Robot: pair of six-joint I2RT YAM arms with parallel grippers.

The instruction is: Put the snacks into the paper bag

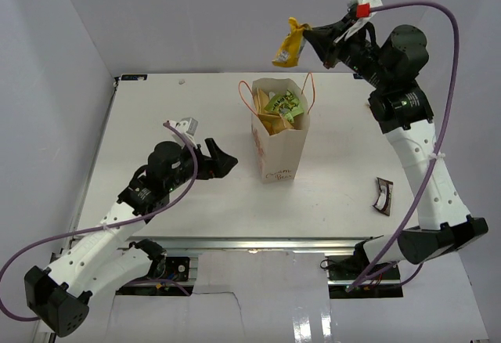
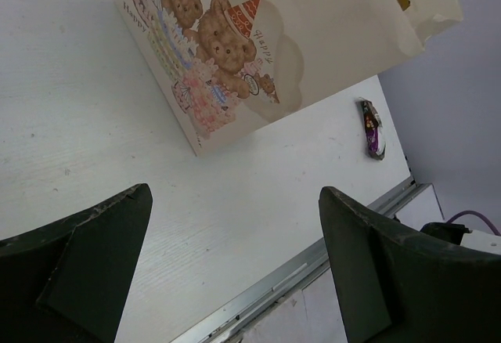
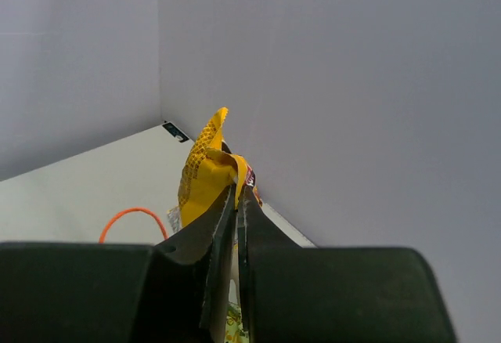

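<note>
The cream paper bag [image 1: 279, 141] stands upright mid-table with orange cord handles; a green packet [image 1: 284, 106] and a yellow one show in its open top. High above and just right of the bag's mouth, my right gripper [image 1: 309, 35] is shut on a small yellow snack packet [image 1: 289, 45], which dangles from the fingertips [image 3: 228, 194]. A dark brown-and-white packet [image 1: 383, 195] lies flat on the table at the right. My left gripper [image 1: 227, 160] hangs open to the left of the bag, nothing between its fingers [image 2: 102, 225]; the bag's bear-printed side [image 2: 235, 45] shows in the upper part of its view.
The table's metal front rail [image 1: 258, 243] runs along the near edge. Grey walls close in the back and sides. A purple cable loops off each arm. The brown packet [image 2: 373, 129] also shows near the rail in the left wrist view.
</note>
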